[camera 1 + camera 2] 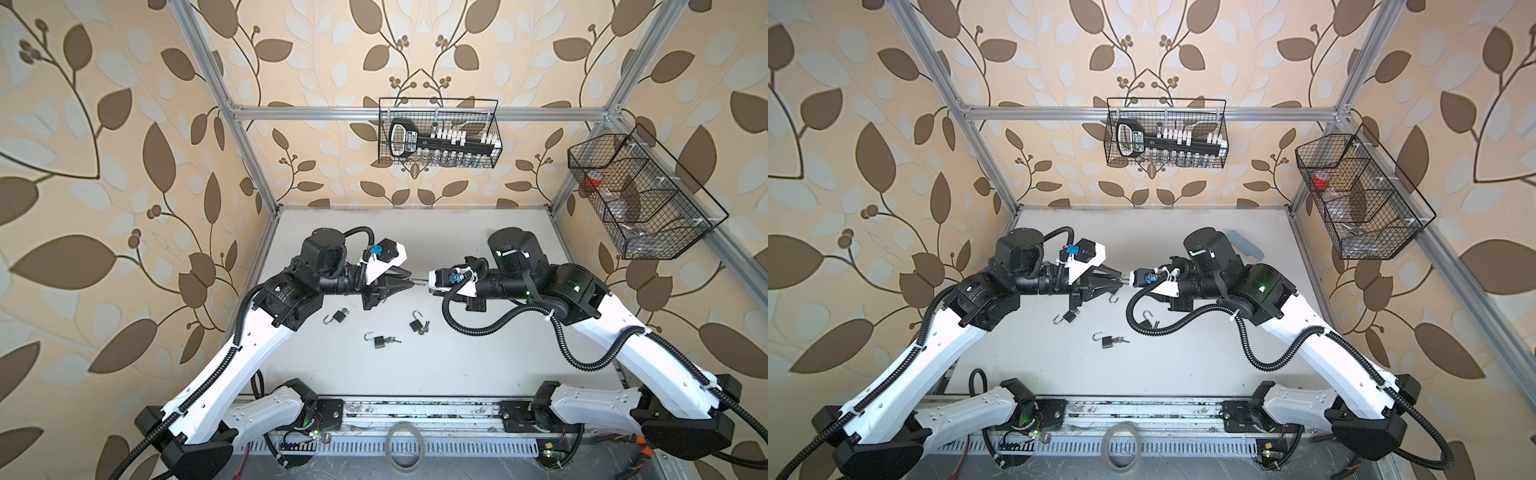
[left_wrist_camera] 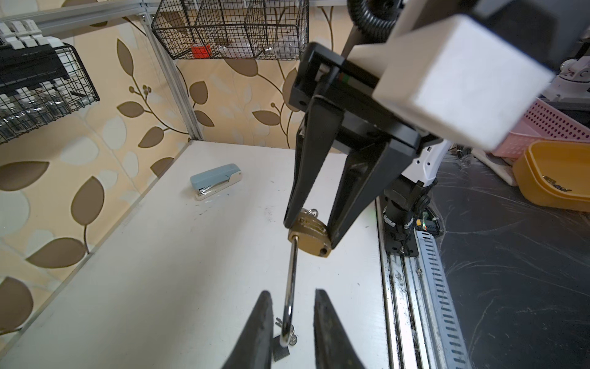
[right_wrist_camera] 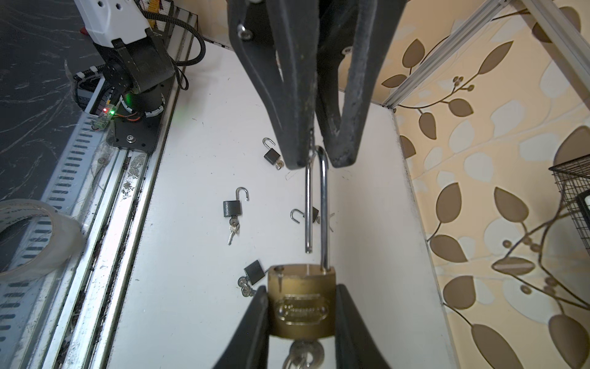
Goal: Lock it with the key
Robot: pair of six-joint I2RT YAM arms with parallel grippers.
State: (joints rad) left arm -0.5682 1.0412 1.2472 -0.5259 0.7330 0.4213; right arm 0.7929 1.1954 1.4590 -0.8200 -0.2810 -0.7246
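Mid-frame in a top view, my right gripper (image 3: 301,287) clamps the brass padlock (image 3: 301,306) by its body while my left gripper (image 1: 409,283) straddles its open steel shackle (image 3: 324,207), pinching or not I cannot tell; a crooked push could jam the free leg beside its hole.

Brass padlock (image 3: 301,306) hangs in mid-air, body pinched in the right gripper (image 2: 311,231); its long chrome shackle (image 3: 324,207) stands open, free leg clear of the body; key (image 3: 301,351) sits in the keyway.
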